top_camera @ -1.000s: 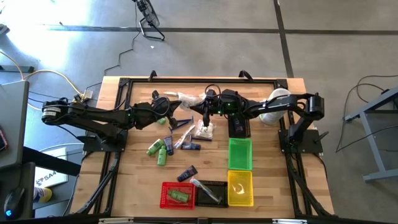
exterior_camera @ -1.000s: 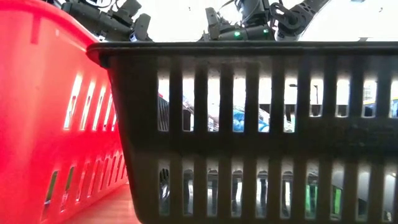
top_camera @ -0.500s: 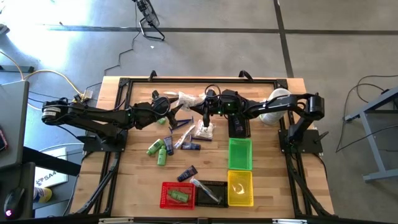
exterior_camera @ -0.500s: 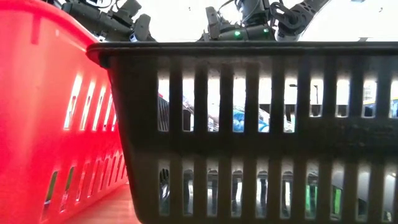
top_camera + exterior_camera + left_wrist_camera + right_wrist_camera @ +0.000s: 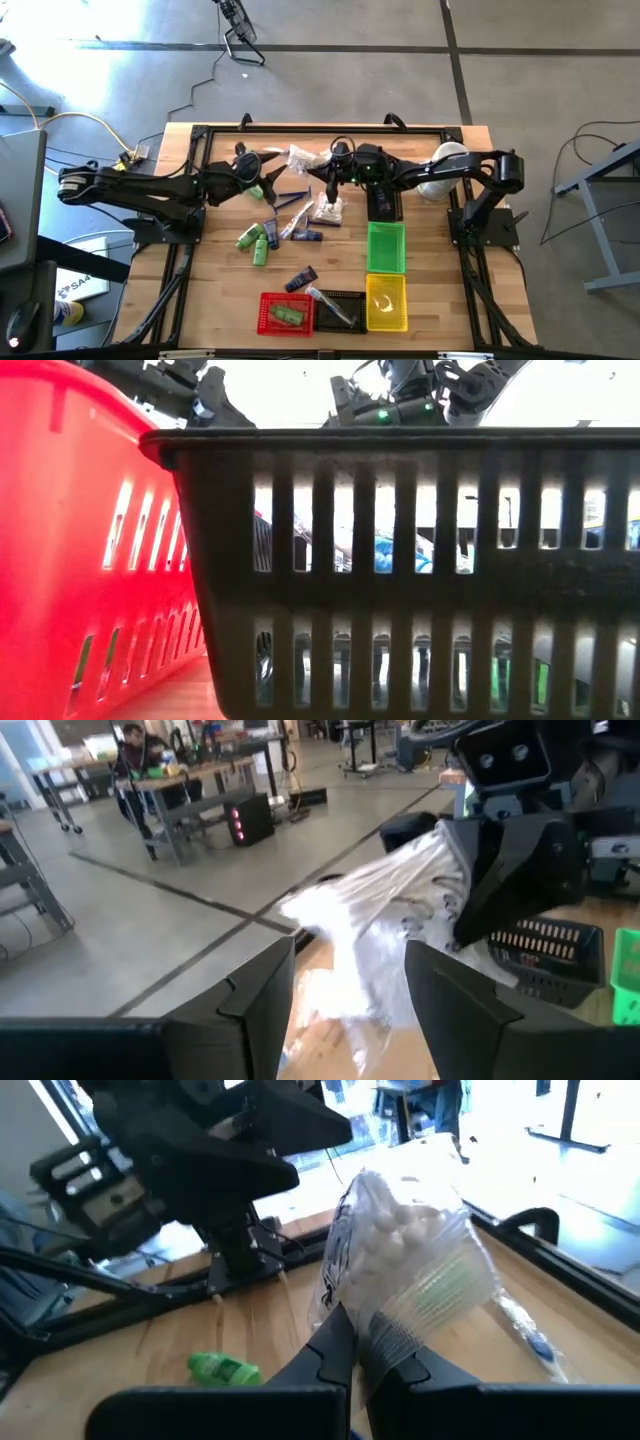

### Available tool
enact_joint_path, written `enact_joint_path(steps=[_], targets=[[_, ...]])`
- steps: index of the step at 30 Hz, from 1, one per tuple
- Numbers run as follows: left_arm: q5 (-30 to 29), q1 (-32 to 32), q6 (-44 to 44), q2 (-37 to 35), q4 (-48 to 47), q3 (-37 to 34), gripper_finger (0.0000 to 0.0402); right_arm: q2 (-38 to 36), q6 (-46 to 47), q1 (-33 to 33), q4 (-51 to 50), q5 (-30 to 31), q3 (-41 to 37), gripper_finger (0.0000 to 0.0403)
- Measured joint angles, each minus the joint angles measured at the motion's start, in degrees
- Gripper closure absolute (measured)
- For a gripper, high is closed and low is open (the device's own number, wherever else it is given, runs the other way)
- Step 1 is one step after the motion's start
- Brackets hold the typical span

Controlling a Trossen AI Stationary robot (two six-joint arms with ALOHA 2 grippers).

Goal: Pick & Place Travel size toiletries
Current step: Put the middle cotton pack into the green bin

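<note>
My right gripper (image 5: 309, 176) is pressed together on the clear-wrapped packet (image 5: 410, 1280), holding it up above the middle of the tabletop (image 5: 215, 285), toward the far edge; the right wrist view shows crinkled film bunched just above my closed fingertips (image 5: 335, 1348). My left gripper (image 5: 345, 985) stands spread with nothing gripped between its fingers, facing that same packet from the left side. The other toiletries lie loose below: green bottles (image 5: 252, 240) and a navy tube (image 5: 300, 278) toward the left and middle, with a green bottle already in the red basket (image 5: 285, 312) at the near edge, next to the black basket (image 5: 340, 310) and yellow basket (image 5: 386, 302). The worry is my hold: I seem to have only a fold of slippery film, so the weight of the contents could pull the wrap through my fingers when I swing toward the baskets. The left gripper sits near enough that a careless move could brush the dangling packet and knock it loose. The loose film could also catch on a basket rim on the way down.
</note>
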Motion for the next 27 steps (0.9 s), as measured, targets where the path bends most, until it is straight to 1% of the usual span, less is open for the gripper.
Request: enact_joint_path(steps=[5, 8, 13, 17, 20, 27], targets=[[-0.04, 0.00, -3.92, -2.79, -5.41, 0.00, 0.0213, -3.32, -1.46, 0.76, -6.74, 0.18, 0.00, 0.0399], [-0.04, 0.00, -5.43, -2.96, -6.12, 0.00, 0.0213, -6.08, -2.25, 1.33, -11.36, 0.43, -0.02, 0.0399], [-0.03, 0.00, -5.99, -2.61, -7.04, 0.00, 0.0213, -11.73, -3.91, 2.89, -21.44, 4.25, 0.00, 0.0399], [0.00, 0.00, -6.92, -2.50, -8.57, -0.02, 0.0213, -17.57, -4.04, 4.26, -31.49, 7.45, 0.00, 0.0399], [0.00, 0.00, -6.93, -2.46, -9.35, -0.02, 0.0213, -22.07, -2.57, 5.36, -39.12, 9.26, 0.00, 0.0399], [0.00, 0.00, -6.91, -2.48, -9.44, -0.02, 0.0213, -31.17, 3.62, 8.26, -54.83, 9.14, 0.00, 0.0400]])
